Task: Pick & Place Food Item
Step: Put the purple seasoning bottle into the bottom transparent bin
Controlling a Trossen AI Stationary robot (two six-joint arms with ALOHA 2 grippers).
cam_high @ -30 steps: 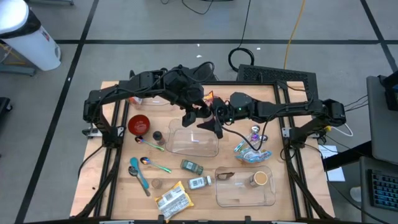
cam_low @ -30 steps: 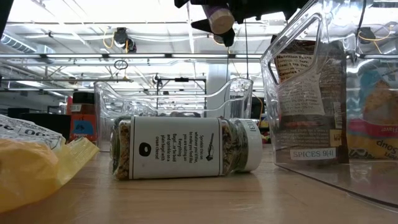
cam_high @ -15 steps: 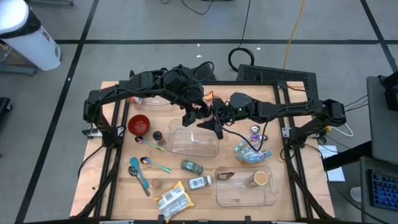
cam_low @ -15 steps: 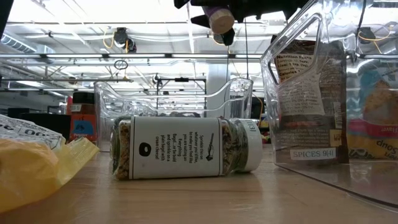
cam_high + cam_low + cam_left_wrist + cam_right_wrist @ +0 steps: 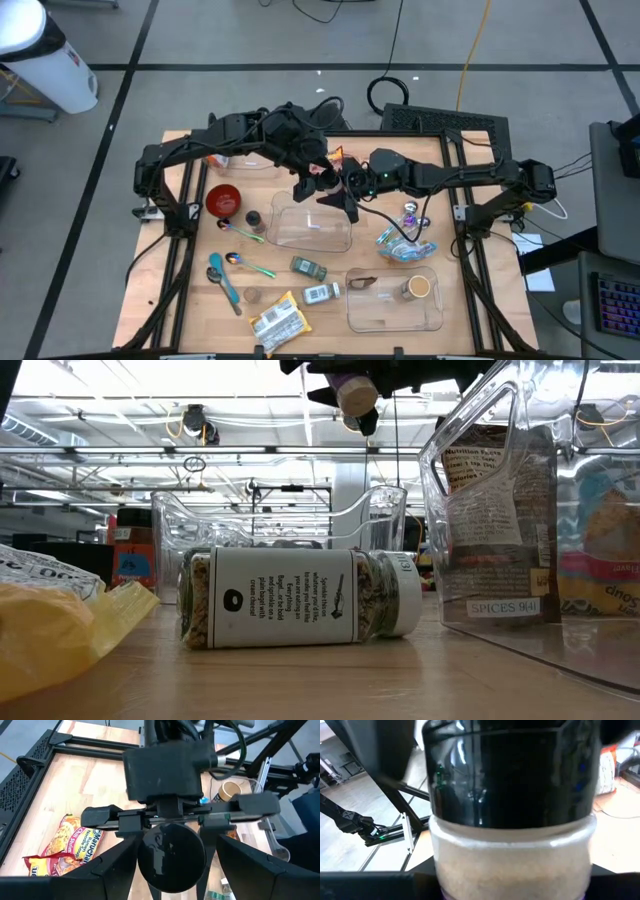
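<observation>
- Two grippers are meeting above the table's middle, over the far edge of a clear bin [image 5: 312, 228]; you are looking at a hand-over in mid-air.
- One spice jar [image 5: 512, 827], black-capped with pale contents, is sitting between both tools, off the table, not yet placed anywhere.
- Left gripper [image 5: 318, 180]: its fingers [image 5: 107, 857] are spreading either side of the jar's black cap [image 5: 171, 856]; whether they are pressing on it, you cannot tell.
- Right gripper [image 5: 340, 190]: directly facing the left one, the jar filling its wrist view; it is clenched on the jar.
- Low view: the jar's pale base [image 5: 356, 395] is hanging high above a lying seasoning bottle [image 5: 300, 598].
- Beneath and beside the tools: a ramen packet [image 5: 67, 842], a red bowl [image 5: 223, 199], spoons [image 5: 245, 264], a second bin [image 5: 393, 298] holding a paper cup [image 5: 417, 287].
- Progress, as a judgement: the pick is appearing done, the transfer is underway, and the placing is remaining entirely; the clear bin under the grippers is looking like the probable destination.
</observation>
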